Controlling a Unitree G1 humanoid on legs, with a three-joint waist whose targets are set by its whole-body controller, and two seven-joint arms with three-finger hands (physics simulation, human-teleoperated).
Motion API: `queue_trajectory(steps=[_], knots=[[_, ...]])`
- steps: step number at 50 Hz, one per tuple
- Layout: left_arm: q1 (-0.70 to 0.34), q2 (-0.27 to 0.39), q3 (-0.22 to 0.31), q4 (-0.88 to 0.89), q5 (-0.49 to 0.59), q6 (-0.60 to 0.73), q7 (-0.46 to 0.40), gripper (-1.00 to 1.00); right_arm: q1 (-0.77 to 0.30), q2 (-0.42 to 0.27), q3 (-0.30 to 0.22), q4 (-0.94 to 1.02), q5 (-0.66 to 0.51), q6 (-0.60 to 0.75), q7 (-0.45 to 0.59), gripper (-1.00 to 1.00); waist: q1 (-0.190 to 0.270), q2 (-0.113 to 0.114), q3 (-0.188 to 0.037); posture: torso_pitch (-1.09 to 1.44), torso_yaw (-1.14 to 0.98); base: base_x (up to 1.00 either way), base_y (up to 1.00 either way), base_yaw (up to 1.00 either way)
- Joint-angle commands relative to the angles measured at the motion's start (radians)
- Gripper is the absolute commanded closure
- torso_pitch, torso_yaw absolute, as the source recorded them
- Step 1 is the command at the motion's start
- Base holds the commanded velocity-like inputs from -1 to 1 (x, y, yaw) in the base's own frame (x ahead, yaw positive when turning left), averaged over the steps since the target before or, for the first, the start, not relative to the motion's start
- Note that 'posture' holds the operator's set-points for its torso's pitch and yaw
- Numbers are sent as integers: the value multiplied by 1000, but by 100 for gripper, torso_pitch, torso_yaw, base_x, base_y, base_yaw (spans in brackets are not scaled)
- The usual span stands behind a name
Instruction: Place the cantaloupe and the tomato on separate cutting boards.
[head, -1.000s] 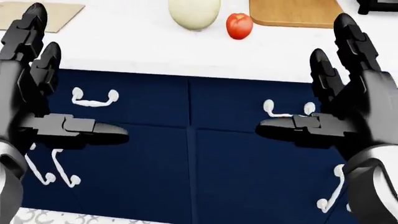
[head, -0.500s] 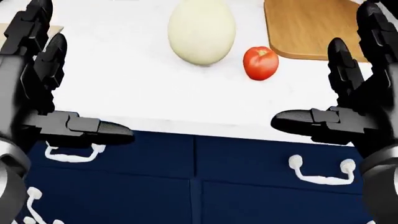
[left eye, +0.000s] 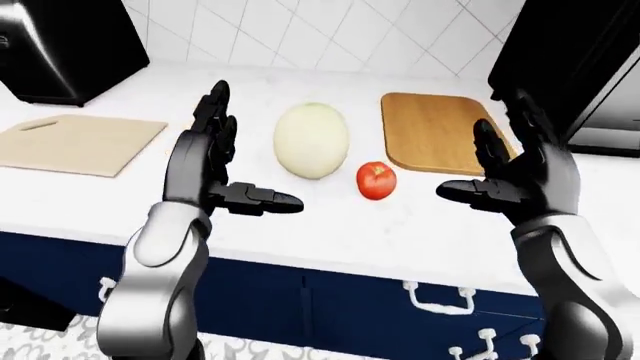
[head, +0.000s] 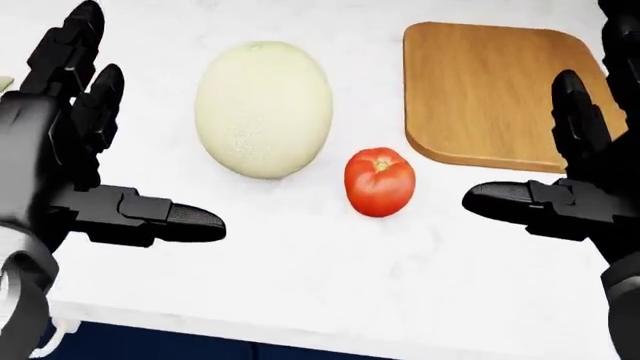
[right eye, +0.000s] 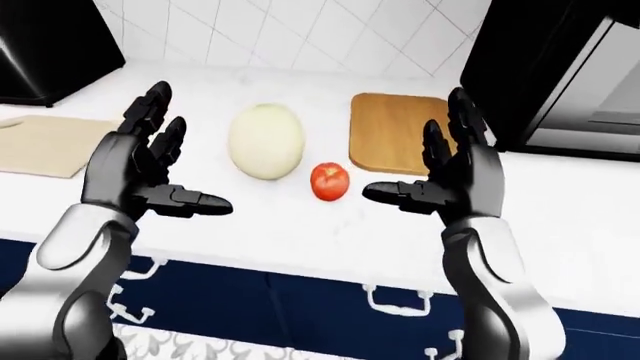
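A pale cantaloupe (head: 263, 109) lies on the white counter (head: 300, 277), with a red tomato (head: 379, 181) just to its lower right, apart from it. A brown cutting board (head: 490, 94) lies bare at the upper right of the head view. A lighter cutting board (left eye: 75, 142), also bare, lies far left in the left-eye view. My left hand (head: 140, 135) hovers open to the left of the cantaloupe. My right hand (head: 530, 142) hovers open to the right of the tomato, over the brown board's lower edge. Neither hand touches anything.
A dark appliance (left eye: 60, 45) stands at the counter's top left, and a taller dark one (left eye: 570, 60) stands beside the brown board at the right. Navy drawers with white handles (left eye: 440, 300) run below the counter edge. A tiled wall (left eye: 330, 30) lies behind.
The camera has moved closer and tilted up. The drawers have mostly dropped out of the head view, and the fruit and brown board now look larger and lower. Both hands stay open.
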Motion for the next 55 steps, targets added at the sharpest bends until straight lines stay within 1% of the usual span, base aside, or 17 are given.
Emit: queue_trajectory(steps=[1,4,7,8,10,11,13,15,19,28,34,45,48,51,52,53,55], knots=[[-33,11,22,-41,13,-41,11,-100,-27,-11,-4,-53,9,-42,19,-100,7,-4,-28,0,0,0,0,0],[-33,11,22,-37,13,-44,12,-100,-29,-14,-5,-55,7,-44,23,-100,8,2,-21,0,0,0,0,0],[-34,11,21,-36,15,-44,12,-100,-30,-21,0,-70,-17,-41,25,-100,1,20,-31,0,0,0,0,0],[-37,11,20,-37,15,-42,13,-100,-28,-22,-7,-88,-14,-29,24,-100,-2,32,-38,0,0,0,0,0],[-45,12,16,-38,16,-34,12,-100,-27,-25,-15,-103,-15,-21,28,-100,-8,74,-56,0,0,0,0,0],[-47,13,17,-40,17,-32,11,-100,-27,-29,-18,-114,-17,-17,29,-100,-6,49,-48,0,0,0,0,0],[-49,13,18,-44,17,-27,10,-100,-20,-37,-15,-134,-48,-24,40,-100,-1,47,-57,0,0,0,0,0],[-45,16,21,-44,16,-30,7,-100,20,-45,2,-164,-135,-58,86,-100,2,40,-59,0,0,0,0,0],[-46,16,24,-47,14,-27,7,-100,50,-29,-20,-228,-210,-40,148,-100,8,33,-59,0,0,0,0,0],[-46,13,20,-23,14,-48,9,-100,105,12,16,-288,-405,-40,353,-100,8,35,-58,0,0,0,0,0],[-52,14,22,-24,14,-43,9,-100,148,48,96,-268,-572,-101,465,-100,6,40,-56,0,0,0,0,0],[-62,18,28,-37,3,-21,11,-100,139,103,158,-246,-709,-108,545,-100,5,47,-56,0,0,0,0,0],[-55,17,28,-38,1,-26,13,-100,126,108,162,-227,-723,-116,549,-82,6,48,-55,0,0,0,0,0],[-52,18,26,-34,1,-33,14,-100,121,112,172,-203,-742,-132,551,-78,6,49,-56,0,0,0,0,0],[-51,18,26,-33,0,-34,15,-100,118,113,174,-204,-747,-128,553,-68,6,49,-56,0,0,0,0,0],[-50,18,25,-30,1,-38,15,-100,115,113,176,-200,-751,-129,554,-47,7,49,-56,0,0,0,0,0],[-48,17,24,-27,1,-43,15,-100,110,115,182,-197,-759,-127,556,-47,7,49,-57,0,0,0,0,0]])
